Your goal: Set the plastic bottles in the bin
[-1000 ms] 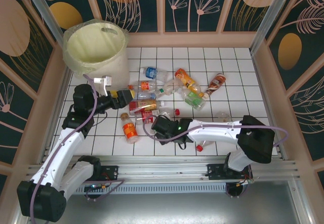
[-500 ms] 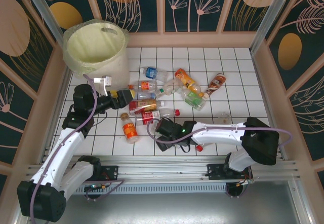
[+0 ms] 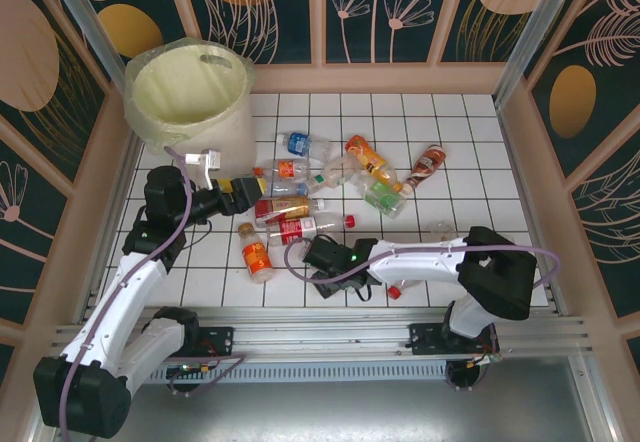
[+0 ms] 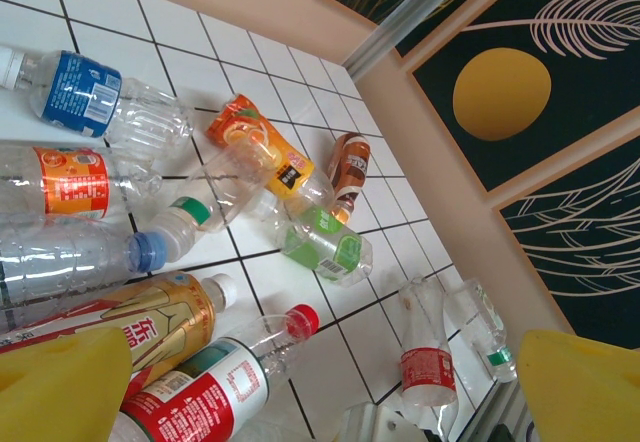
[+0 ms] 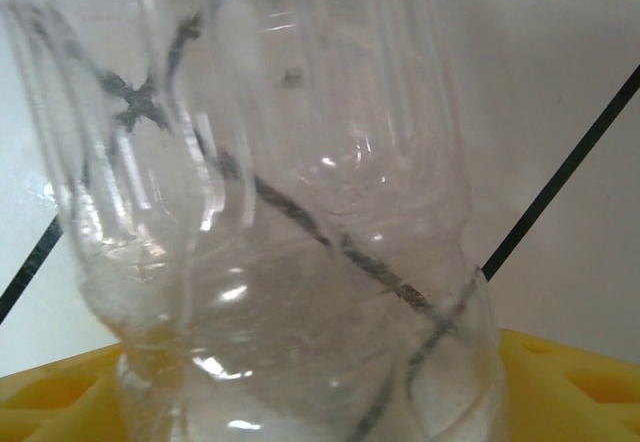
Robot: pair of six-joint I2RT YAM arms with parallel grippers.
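The job is at the grabbing step. The right gripper (image 5: 310,392) is down low on the white tiled counter (image 3: 450,142), at the near side. A clear bottle (image 5: 280,212) sits right between its yellow jaws. I cannot tell if the jaws are squeezing it yet or just sitting on each side of it.

The left gripper (image 3: 248,194) hovers at the edge of the pile of plastic bottles (image 3: 300,207), with its jaws spread wide and nothing in them. The bin (image 3: 225,137) stands in the far left corner, close to that arm and well apart from the right one.

I think the next move needs a good squeeze, because the clear bottle looks smooth and squashy and could slip out. Then it has to go up high, across the counter and over the tall rim of the bin before the jaws let go.

Most of the writing is too small to read.
- The gold bottle (image 4: 150,327) shows a red Chinese sign, "东".
- The red and white bottle (image 4: 215,397) has a little square code on it.
- The orange drink bottle (image 4: 250,142) has pictures of orange fruit.
- There are also a blue label bottle (image 4: 80,87) and a green label bottle (image 4: 335,252).
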